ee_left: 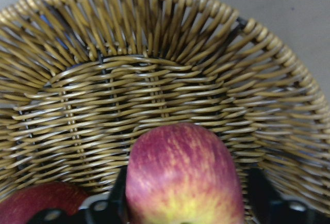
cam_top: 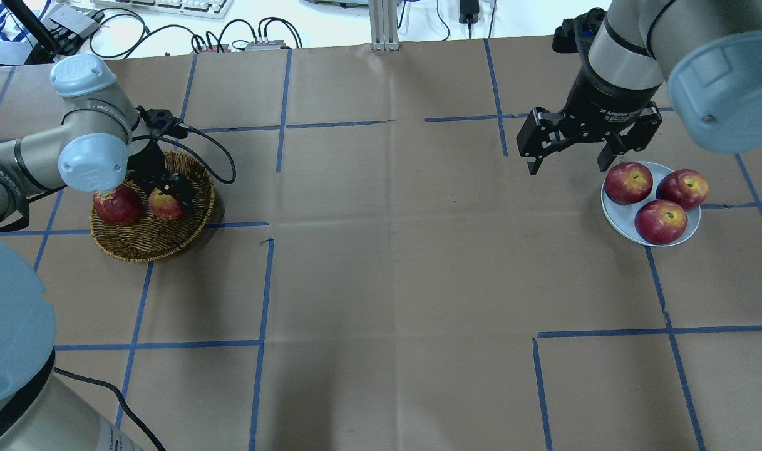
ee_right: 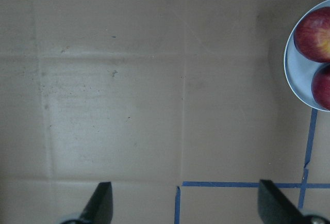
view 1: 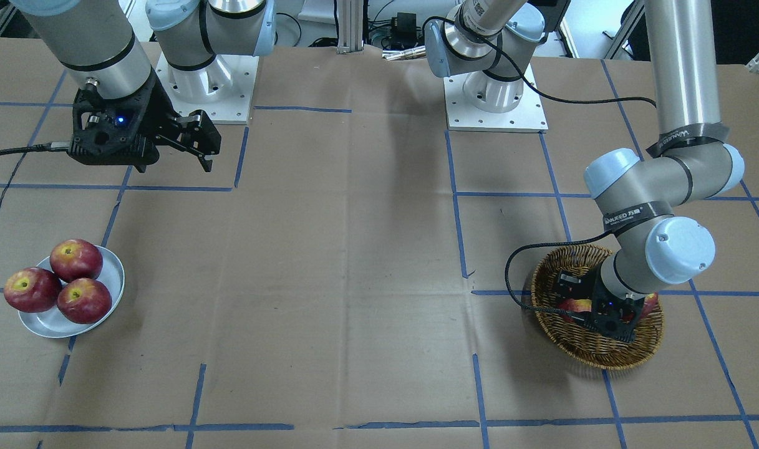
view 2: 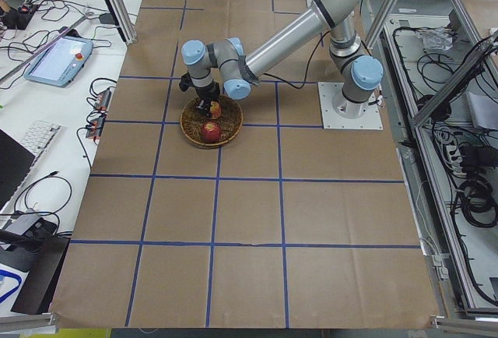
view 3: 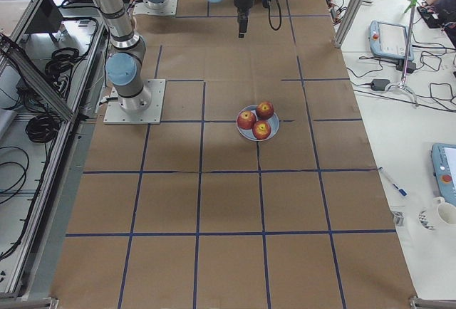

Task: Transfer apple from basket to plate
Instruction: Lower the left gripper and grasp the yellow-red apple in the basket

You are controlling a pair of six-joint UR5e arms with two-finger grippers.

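in basket (cam_top: 136, 247), left fingers (ee_left: 260, 197) flank apple (ee_left: 183, 177), right fingers (ee_right: 100, 201) wide

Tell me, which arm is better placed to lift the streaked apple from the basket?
Left. Its gripper sits in the wicker basket, fingers flanking the yellow-streaked apple; the right gripper hangs open beside the plate.

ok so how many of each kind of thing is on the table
apples: 5 (3 on the plate, 2 in the basket)
plate: 1
basket: 1
total: 7
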